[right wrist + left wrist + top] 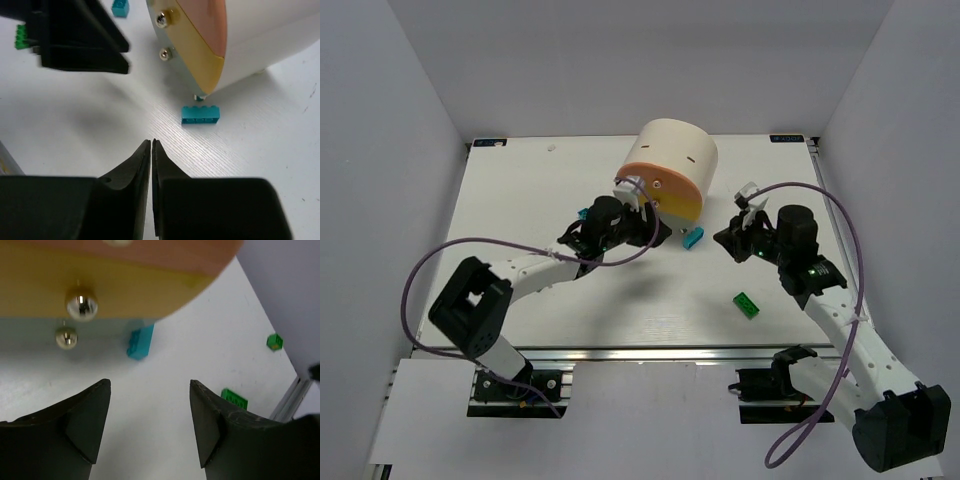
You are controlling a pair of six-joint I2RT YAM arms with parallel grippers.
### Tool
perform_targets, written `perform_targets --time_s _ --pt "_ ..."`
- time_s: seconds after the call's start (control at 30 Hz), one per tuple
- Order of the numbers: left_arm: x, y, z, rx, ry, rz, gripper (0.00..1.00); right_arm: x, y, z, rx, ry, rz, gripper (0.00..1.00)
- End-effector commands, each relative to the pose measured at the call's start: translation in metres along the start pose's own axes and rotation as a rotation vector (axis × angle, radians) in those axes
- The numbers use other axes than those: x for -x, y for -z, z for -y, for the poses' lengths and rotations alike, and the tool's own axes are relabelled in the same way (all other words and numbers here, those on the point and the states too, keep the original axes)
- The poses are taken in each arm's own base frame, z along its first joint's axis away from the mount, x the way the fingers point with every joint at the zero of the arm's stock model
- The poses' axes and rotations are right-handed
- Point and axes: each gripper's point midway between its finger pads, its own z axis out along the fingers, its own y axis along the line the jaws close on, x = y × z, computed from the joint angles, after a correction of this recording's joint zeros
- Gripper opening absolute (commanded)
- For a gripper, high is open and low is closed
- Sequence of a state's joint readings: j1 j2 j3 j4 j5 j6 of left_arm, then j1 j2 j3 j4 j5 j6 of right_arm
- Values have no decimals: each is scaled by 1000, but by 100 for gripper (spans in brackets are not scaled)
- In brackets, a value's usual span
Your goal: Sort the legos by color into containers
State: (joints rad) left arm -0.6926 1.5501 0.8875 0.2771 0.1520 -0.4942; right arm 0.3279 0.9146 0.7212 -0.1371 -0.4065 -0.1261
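Containers (665, 192): left arm (525, 272) facing fronts, jaws apart; right arm (840, 315) alongside, jaws together.

My left end effector (150, 390) and right end effector (151, 146) are matt black plastic, and the left one's inner faces look faintly scuffed. The drum shell (270, 35) is smooth cream with low sheen. Its drawer fronts (45, 285) have a satin finish, and the knobs (81, 304) are polished, mirror-bright metal. The teal lego (200, 114) and green lego (234, 399) are glossy moulded plastic. The surface (240, 165) is white, matt and finely grained.
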Motion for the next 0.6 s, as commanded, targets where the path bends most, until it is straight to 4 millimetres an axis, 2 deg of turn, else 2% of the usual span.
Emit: perform_targets --time_s 0.0,0.07,0.1,0.13,0.2,0.3,0.43,0.47,0.57 --pt "55 -19 8 18 21 129 74 36 14 -21 124 24 122 10" --pt "50 -32 -3 63 21 104 74 37 21 -33 201 91 121 16" --pt "60 -36 -7 76 24 124 74 36 23 -34 216 103 120 18" --pt "63 -39 -10 93 27 128 73 35 26 -37 230 126 125 20" --pt "62 -49 -19 122 36 110 72 34 32 -47 286 158 144 20" --pt "60 -56 -28 145 41 90 70 34 34 -50 303 178 153 20" --pt "60 -57 -36 175 47 66 68 34 35 -48 299 187 149 20" --pt "62 -56 -43 218 46 79 67 34 35 -47 294 187 149 20" --pt "62 -52 -48 252 38 75 62 32 34 -46 294 187 145 20"
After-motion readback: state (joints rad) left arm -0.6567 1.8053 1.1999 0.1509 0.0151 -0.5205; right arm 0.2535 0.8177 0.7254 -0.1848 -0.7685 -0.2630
